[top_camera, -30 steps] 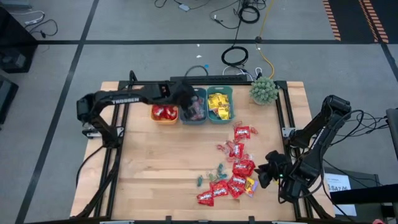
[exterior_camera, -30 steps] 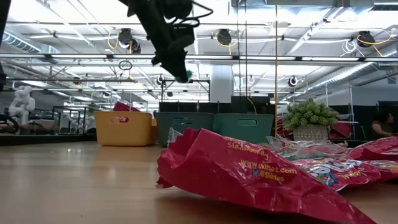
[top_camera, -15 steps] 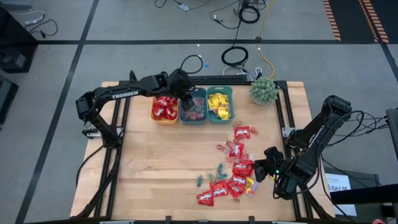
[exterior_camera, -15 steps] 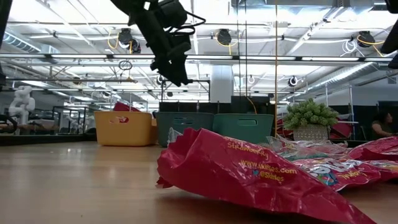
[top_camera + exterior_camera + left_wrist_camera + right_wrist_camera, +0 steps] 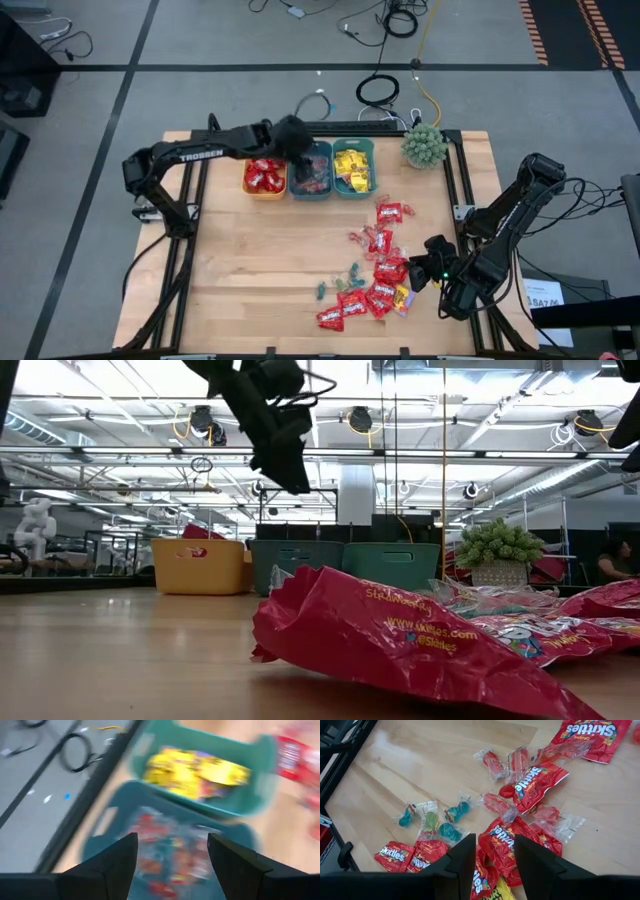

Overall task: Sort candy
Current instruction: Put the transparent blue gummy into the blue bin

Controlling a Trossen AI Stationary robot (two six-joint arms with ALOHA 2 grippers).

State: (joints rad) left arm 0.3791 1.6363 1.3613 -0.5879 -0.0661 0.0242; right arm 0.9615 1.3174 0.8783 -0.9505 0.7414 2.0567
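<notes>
Loose candy [image 5: 380, 272] lies in a heap on the wood table at the near right: red packets [image 5: 532, 779], a yellow one, and small clear wrapped pieces [image 5: 432, 822]. At the far side stand three bins in a row: an orange bin [image 5: 247, 185] with red packets, a middle blue-green bin [image 5: 326, 150] with small pieces [image 5: 167, 850], and a teal bin [image 5: 368, 148] with yellow packets. My left gripper [image 5: 170, 865] hovers open above the middle bin with nothing between its fingers. My right gripper [image 5: 495, 855] hangs open just above the heap's right side, touching nothing.
A green spiky plant [image 5: 425, 145] stands at the far right corner, beside the teal bin. Bare wood [image 5: 260, 260] spreads across the table's left and near-left part. A black frame rail runs along each side of the table. Cables lie on the floor beyond the far edge.
My left gripper held a small green piece over the middle bin, has opened and let it go, and has drawn back a little toward the table's far edge. My right arm has shifted slightly above the heap.
</notes>
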